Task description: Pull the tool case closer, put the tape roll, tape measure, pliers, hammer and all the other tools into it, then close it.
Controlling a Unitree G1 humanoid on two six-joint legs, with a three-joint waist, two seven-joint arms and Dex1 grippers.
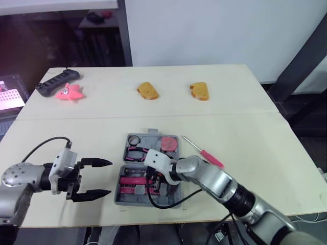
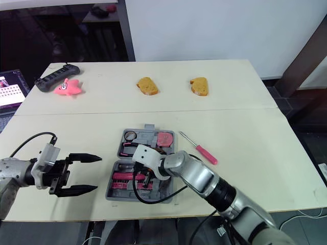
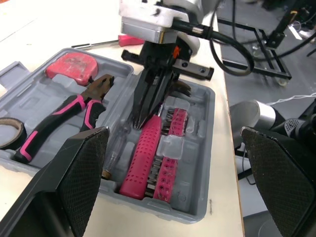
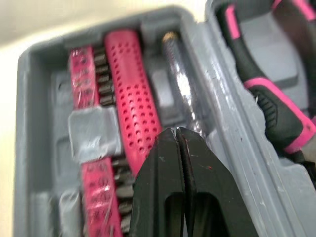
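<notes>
Surface: pale table (image 1: 245, 153) with a white wall behind it; the far side holds two bread pieces (image 1: 147, 91), a pink toy (image 1: 70, 92) and a black power strip (image 1: 57, 82), all well beyond both jaws.
Tool case (image 1: 122, 201): lies open and flat, just off the tips of the left jaws and directly under the right ones; treat the pull-in as likely done.
Stowed: tape roll (image 1: 134, 140), pliers (image 1: 137, 152) and tape measure (image 1: 169, 143) in the half beyond the right jaws; pink driver handle (image 4: 131, 98), bit strips (image 4: 84, 84) and a clear tester (image 4: 180, 84) in the half beneath them.
Left out: a red screwdriver (image 1: 204, 153) lies on the table beside the case, on the outer side of the right jaws.
Hammer: you cannot tell whether it is stowed.
Left gripper (image 1: 97, 178): jaws spread wide and empty, pointed at the case.
Right gripper (image 4: 177, 136): jaws pressed together, holding nothing, with the tips at the end of the pink handle; probably seating it.
Remaining: get the screwdriver in, check the hammer, then fold the case shut. You are well past halfway.
</notes>
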